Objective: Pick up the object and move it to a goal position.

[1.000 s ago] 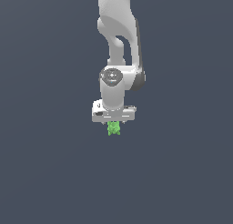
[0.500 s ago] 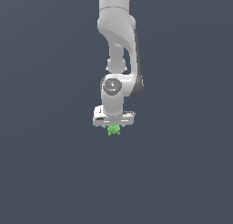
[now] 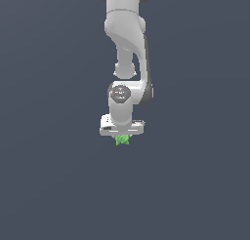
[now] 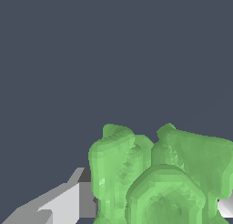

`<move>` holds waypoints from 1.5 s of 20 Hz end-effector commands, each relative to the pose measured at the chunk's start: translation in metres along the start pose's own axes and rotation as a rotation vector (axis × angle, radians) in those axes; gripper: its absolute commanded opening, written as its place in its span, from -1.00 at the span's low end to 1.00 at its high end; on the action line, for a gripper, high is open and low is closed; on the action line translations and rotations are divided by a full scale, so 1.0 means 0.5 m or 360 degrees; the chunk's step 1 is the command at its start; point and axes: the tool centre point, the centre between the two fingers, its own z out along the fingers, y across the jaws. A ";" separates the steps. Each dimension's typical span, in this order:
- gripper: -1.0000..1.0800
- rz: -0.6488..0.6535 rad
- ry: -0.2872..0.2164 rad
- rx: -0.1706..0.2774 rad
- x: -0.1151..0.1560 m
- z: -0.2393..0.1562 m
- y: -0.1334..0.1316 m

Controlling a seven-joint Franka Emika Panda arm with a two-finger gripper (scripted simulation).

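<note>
While the arm hangs straight down in the exterior view, the pincer (image 3: 122,136) is clenched on the object (image 3: 122,140), that tiny knobbly green lump poking out just below the white hand. Compared with a second ago the whole wrist sits lower in the exterior view and the arm looks more stretched out, but the green bit has stayed tucked in the same spot under the hand the whole way, so the grip hasn't slipped. The wrist view backs that up: the object (image 4: 159,177) fills the near part of the picture, spiky bumps and all, with a pale finger (image 4: 59,205) right up against one side of it and a sliver of another showing at the far side. So my read is the object has only just been gripped and the lift and carry toward the goal come next. Can't see any goal marker in either view, and the background is just flat grey-blue, so no clue how far is left. The main risk is such a small lumpy thing twisting out of the grip.
</note>
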 end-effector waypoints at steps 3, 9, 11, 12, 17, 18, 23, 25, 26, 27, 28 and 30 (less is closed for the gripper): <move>-1.00 0.0000 -0.0002 0.0000 -0.001 0.002 0.000; -1.00 -0.0001 0.0000 0.0000 -0.005 -0.010 0.002; -1.00 -0.0001 0.0000 0.0000 -0.011 -0.020 0.004; -1.00 -0.0001 0.0000 0.0000 -0.014 -0.026 0.005; -1.00 -0.0001 0.0000 0.0000 -0.037 -0.069 0.015; -1.00 -0.0001 0.0000 0.0000 -0.043 -0.080 0.018; -1.00 -0.0001 0.0000 0.0000 -0.079 -0.149 0.034; -1.00 -0.0001 -0.0001 0.0001 -0.096 -0.181 0.041; -1.00 -0.0001 -0.0001 0.0001 -0.104 -0.197 0.045; -1.00 -0.0001 -0.0001 0.0001 -0.113 -0.214 0.049; -1.00 -0.0001 -0.0001 0.0001 -0.121 -0.230 0.053; -1.00 -0.0001 -0.0001 0.0001 -0.138 -0.264 0.061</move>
